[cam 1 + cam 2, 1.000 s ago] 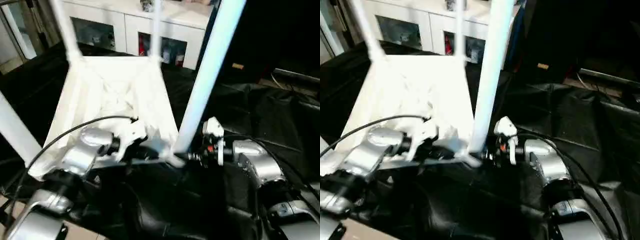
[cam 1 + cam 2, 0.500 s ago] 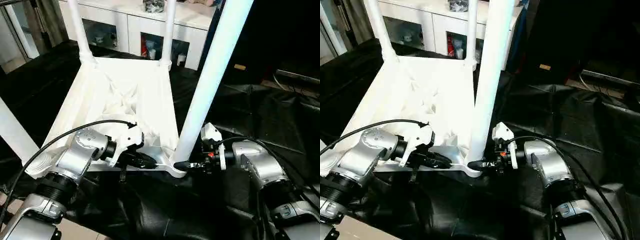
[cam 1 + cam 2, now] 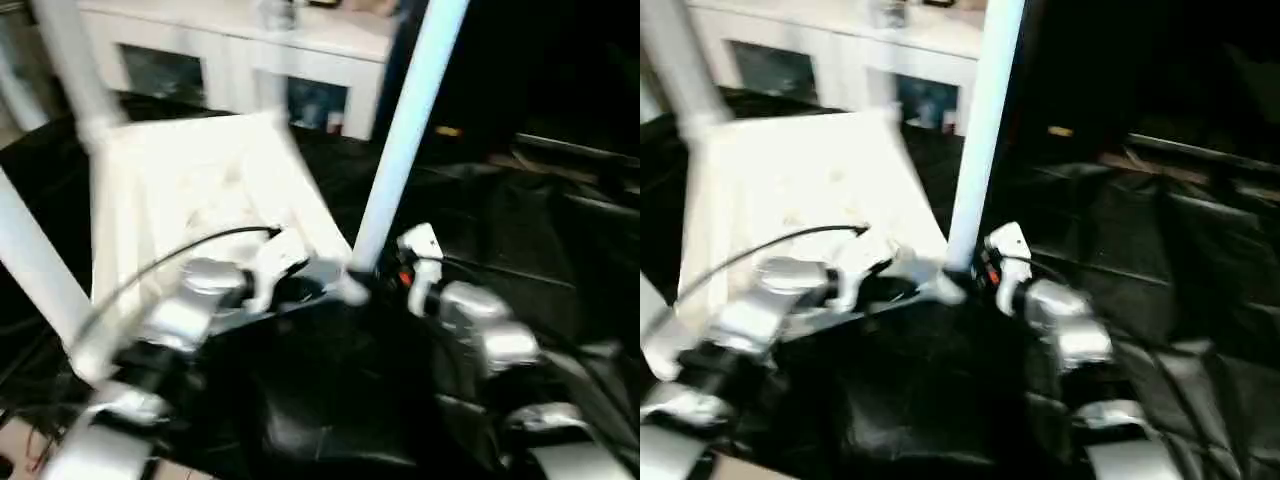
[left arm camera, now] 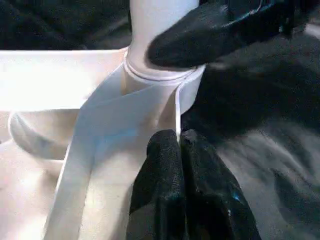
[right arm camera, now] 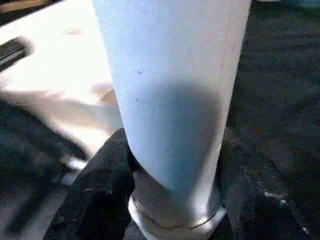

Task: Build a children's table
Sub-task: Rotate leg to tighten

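— Seating the near leg (image 5: 172,100) in its corner socket (image 4: 165,82) looks like the step in hand; what should the right gripper (image 5: 170,200) do?

— Its black fingers (image 5: 97,192) stand apart on either side of the leg, just above the socket collar, one touching the tube; whether the grip is firm I cannot tell. I would squeeze low, close to the collar, and push straight along the tube so it does not cock in the socket.

— And the left gripper (image 4: 177,150)?

— Fingers pressed together, with the thin rim (image 4: 125,107) of the table top (image 3: 200,185) pinched between them, right beside that same socket. It should brace the corner while the right one presses.

— Where is the table?

— Upside down on the black cloth (image 3: 520,230), ribbed underside up, stretching away from both grippers. Another leg (image 3: 30,265) rises at the left near corner, one more (image 3: 75,70) at each far corner, with a white cabinet (image 3: 250,50) beyond.

— Arm poses?

— Both silver forearms reach forward and turn inward, wrists roughly level, the grippers meeting at the corner from opposite sides.
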Tool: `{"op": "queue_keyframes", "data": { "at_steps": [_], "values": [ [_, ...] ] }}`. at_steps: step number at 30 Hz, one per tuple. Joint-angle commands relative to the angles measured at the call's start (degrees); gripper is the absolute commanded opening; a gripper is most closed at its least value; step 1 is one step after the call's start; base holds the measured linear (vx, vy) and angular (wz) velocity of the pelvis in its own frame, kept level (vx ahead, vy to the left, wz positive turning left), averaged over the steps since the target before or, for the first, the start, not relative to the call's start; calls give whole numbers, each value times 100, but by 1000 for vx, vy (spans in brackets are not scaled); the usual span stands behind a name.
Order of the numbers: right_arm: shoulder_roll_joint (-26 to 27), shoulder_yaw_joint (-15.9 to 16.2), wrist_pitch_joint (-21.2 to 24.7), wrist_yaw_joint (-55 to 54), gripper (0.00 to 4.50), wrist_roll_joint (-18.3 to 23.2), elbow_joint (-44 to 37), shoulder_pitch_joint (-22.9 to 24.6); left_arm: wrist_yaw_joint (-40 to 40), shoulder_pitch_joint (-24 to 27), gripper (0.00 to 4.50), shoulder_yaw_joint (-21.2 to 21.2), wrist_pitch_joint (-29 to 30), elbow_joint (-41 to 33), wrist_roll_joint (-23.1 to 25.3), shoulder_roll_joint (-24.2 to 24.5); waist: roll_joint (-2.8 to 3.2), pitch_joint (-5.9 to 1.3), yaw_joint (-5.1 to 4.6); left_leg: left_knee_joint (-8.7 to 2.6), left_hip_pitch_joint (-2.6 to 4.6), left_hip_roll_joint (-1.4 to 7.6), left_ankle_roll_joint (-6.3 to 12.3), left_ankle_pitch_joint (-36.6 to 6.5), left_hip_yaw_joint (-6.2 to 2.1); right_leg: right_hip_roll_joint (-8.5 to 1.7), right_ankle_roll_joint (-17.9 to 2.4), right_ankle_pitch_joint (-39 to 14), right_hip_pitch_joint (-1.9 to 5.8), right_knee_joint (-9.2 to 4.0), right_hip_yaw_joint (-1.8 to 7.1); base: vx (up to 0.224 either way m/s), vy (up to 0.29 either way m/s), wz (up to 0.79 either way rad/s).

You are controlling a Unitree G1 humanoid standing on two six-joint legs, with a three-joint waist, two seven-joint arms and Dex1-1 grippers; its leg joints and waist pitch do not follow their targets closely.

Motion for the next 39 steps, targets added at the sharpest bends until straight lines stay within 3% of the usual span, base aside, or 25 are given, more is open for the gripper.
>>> {"op": "queue_keyframes", "data": {
  "at_steps": [1, 3, 4, 8, 10, 14, 16, 17, 19, 25, 33, 39],
  "values": [
    [364, 268, 213, -272, 215, -163, 440, 58, 82, -246, 0, -145, -73, -144, -70, -350, 38, -302, 41, -395, 11, 98, 11, -1663, -55, -464, -521, -3015, 207, -633, 238, 0, 0, 0],
    [519, 360, 51, -379, 215, -264, 501, 13, 134, -286, 0, -196, -72, -97, -7, -457, 48, -303, 43, -400, 10, 109, 48, -1693, -53, -468, -564, -2893, 205, -627, 246, 0, 0, 0],
    [608, 403, -43, -416, 277, -310, 539, -31, 157, -316, 0, -236, -93, -63, 29, -501, 55, -308, 31, -412, -2, 121, 54, -1699, -55, -461, -636, -2702, 211, -602, 250, 0, 0, 0],
    [649, 357, -72, -281, 288, -226, 530, -86, 88, -306, 0, -259, -125, -104, 23, -481, 75, -313, 37, -410, 24, 132, 79, -1721, -38, -447, -807, -2347, 203, -570, 272, 0, 0, 0],
    [509, 329, -46, 36, 317, -136, 386, -89, -177, -260, 0, -308, -242, -172, -37, -362, 82, -326, 44, -418, -11, 138, 105, -1609, -36, -443, -895, -2013, 246, -528, 283, 0, 0, 0],
    [261, 329, -37, 376, 317, -94, 262, -74, -442, -215, 0, -322, -336, -238, -101, -207, 86, -345, 67, -399, 2, 142, 154, -1438, -16, -438, -1067, -1542, 264, -476, 295, 0, 0, 0],
    [-107, 374, -45, 969, 317, -55, 109, -39, -778, -169, 0, -304, -425, -314, -173, -35, 87, -366, 108, -370, 23, 145, 217, -1235, 12, -440, -1200, -1168, 271, -439, 307, 25, -2, 3],
    [-220, 387, -46, 1146, 317, -36, 68, -30, -880, -151, 0, -296, -422, -346, -199, 19, 87, -394, 143, -351, -2, 146, 328, -875, 21, -425, -1369, -500, 311, -348, 310, 0, 0, 0],
    [-476, 413, -34, 1525, 317, 7, -21, -18, -1138, -104, 0, -297, -536, -413, -260, 159, 79, -393, 178, -334, -27, 149, 472, -649, 33, -423, -1494, -86, 330, -298, 299, 0, 0, 0],
    [-1108, 546, 116, 2842, 317, 174, -404, 49, -2220, 164, 0, -327, -657, -821, -634, 621, 101, -367, 265, -354, 8, 178, 368, -896, 41, -438, -1438, -539, 318, -337, 300, 0, 0, 0],
    [-1459, 940, 342, 3847, 317, 174, -688, 131, -2733, 276, 0, -381, -665, -903, -724, 1009, 86, -338, 338, -365, 12, 182, 220, -1144, 43, -439, -1215, -1303, 289, -398, 292, 0, 0, 0],
    [-1458, 1097, 399, 4004, 303, 124, -782, 184, -2835, 280, 0, -407, -658, -893, -756, 1100, 96, -362, 353, -357, -4, 174, 207, -953, 33, -431, -1245, -984, 304, -354, 288, 0, 0, 0]
  ]
}}
